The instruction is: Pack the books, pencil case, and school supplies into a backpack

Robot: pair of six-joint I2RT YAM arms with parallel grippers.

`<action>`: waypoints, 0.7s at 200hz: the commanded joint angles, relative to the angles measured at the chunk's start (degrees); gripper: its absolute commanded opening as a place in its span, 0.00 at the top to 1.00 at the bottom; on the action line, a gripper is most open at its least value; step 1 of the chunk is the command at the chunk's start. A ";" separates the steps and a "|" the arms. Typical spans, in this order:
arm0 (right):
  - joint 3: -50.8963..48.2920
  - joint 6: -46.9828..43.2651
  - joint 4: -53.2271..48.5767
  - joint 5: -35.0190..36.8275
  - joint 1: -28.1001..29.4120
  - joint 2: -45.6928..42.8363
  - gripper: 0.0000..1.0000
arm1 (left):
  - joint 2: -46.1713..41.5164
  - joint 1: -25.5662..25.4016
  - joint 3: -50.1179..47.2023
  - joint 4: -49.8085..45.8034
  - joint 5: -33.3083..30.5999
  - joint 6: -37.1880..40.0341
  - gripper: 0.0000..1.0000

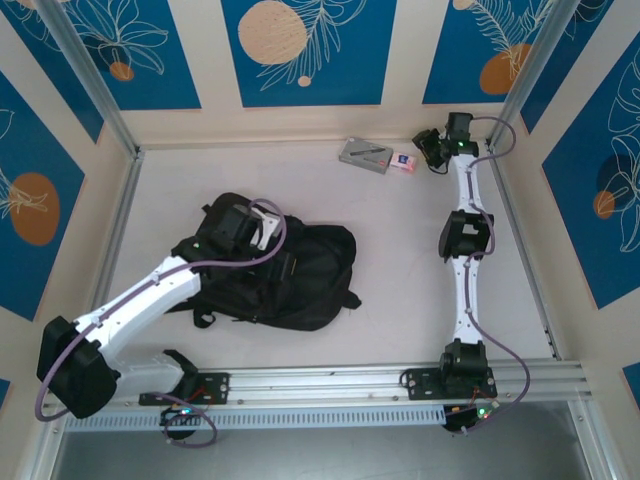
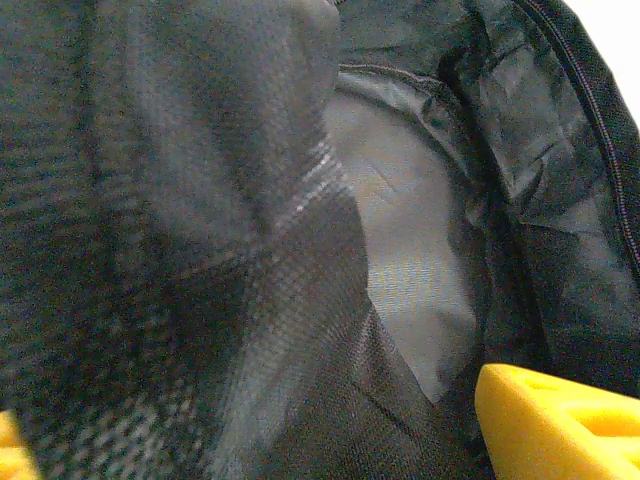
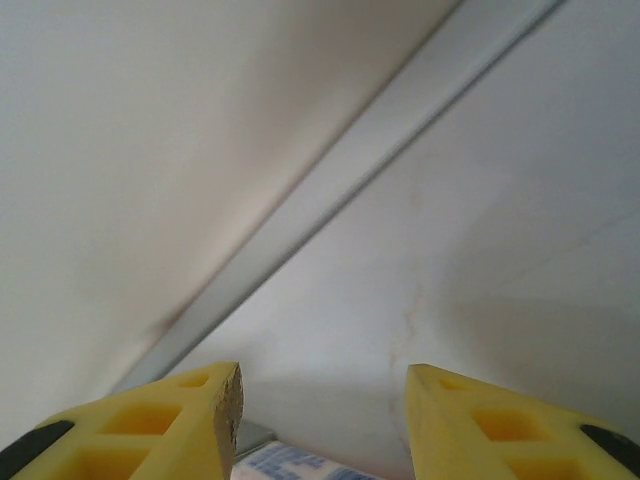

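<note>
Left gripper, jaws spread wide, sat inside the mouth of the black backpack lying on the desk's left half. Along the far edge lay the grey pencil case, a small pink-and-blue eraser block just beside it, then the right gripper, jaws parted, pinching nothing.

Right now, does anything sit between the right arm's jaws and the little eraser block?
Nothing visible: the right gripper, jaws apart, sits beside the eraser block, whose edge shows between them; the pencil case lies beyond.
</note>
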 commanded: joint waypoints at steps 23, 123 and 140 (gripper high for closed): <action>1.30 -2.07 0.52 -13.62 0.83 3.07 0.54 | 0.80 0.70 1.24 0.63 2.94 -0.62 0.23; 9.73 -23.21 -33.15 -9.10 8.63 -3.17 0.55 | -6.09 0.75 -2.02 2.60 2.30 -0.57 0.22; 9.73 -24.23 -36.03 -4.57 9.73 -4.42 0.50 | -7.00 0.72 -2.22 2.63 1.83 -0.56 0.22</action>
